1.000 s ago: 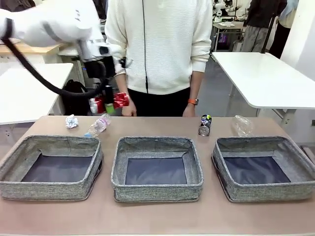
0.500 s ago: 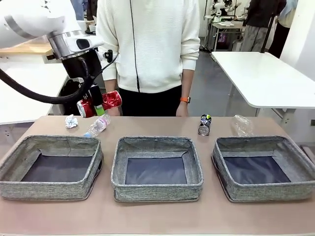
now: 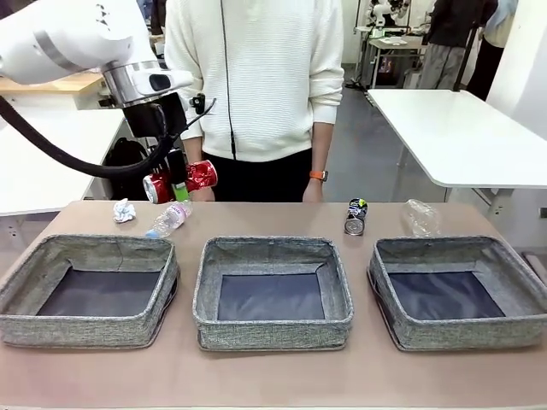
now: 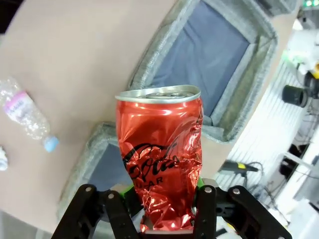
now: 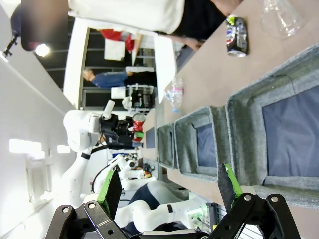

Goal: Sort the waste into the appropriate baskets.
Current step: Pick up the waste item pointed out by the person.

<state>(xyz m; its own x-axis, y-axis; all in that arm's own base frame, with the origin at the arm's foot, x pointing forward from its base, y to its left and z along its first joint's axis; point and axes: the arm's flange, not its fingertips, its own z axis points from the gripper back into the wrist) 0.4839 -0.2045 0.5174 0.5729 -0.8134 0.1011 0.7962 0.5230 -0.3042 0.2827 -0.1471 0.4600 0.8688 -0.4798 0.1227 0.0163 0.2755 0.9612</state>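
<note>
A dented red can (image 3: 201, 174) hangs above the table's far left, and my left gripper (image 3: 179, 186) is shut on it. The left wrist view has that red can (image 4: 159, 149) upright between the fingers of my left gripper (image 4: 162, 204), with two baskets (image 4: 259, 50) far below. Three grey baskets stand in a row: left (image 3: 85, 329), middle (image 3: 272, 329), right (image 3: 461, 331). A paper wad (image 3: 125, 210) and a clear bottle (image 3: 171, 218) lie behind the left basket. Farther right lie a dark can (image 3: 355, 216) and a clear cup (image 3: 421, 217). My right gripper (image 5: 169, 185) is open, held higher than the baskets.
A person in a white sweater (image 3: 256, 77) stands at the table's far edge with both hands low near it. White tables stand to the left (image 3: 43, 162) and right (image 3: 461, 137). Bare tabletop runs in front of the baskets (image 3: 273, 376).
My left gripper swung left with the red can, then came back slightly to the right. The person shifted a little to the left.
</note>
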